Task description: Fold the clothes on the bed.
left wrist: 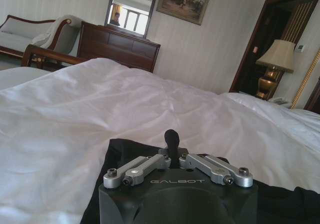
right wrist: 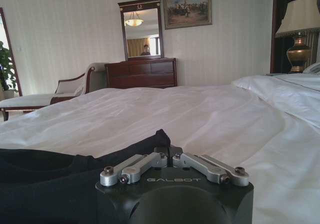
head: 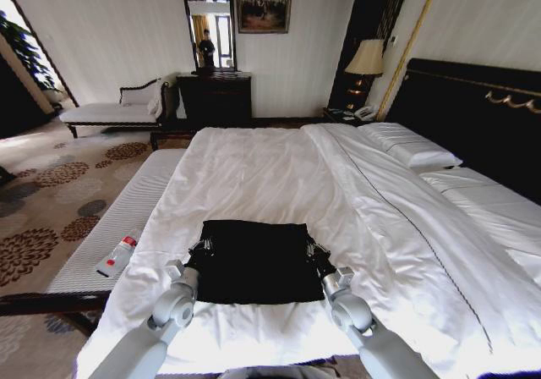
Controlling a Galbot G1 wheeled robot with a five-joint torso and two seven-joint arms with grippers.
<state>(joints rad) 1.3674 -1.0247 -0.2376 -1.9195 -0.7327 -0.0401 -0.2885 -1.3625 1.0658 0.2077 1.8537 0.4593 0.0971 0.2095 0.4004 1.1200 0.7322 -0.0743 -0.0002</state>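
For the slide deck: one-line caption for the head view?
Both grippers, left and right, grip the side edges of a black T-shirt lying on the white bed.

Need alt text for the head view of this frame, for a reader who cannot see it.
A black T-shirt, folded into a rough rectangle, lies on the white duvet near the foot of a large bed, with the left gripper at its left edge and the right gripper at its right edge. Pillows lie by the dark headboard at right.

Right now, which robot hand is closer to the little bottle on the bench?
Left. The left gripper is at the black T-shirt's left edge, on the side toward the bottle on the bench. The right gripper is at the shirt's right edge, farther away.
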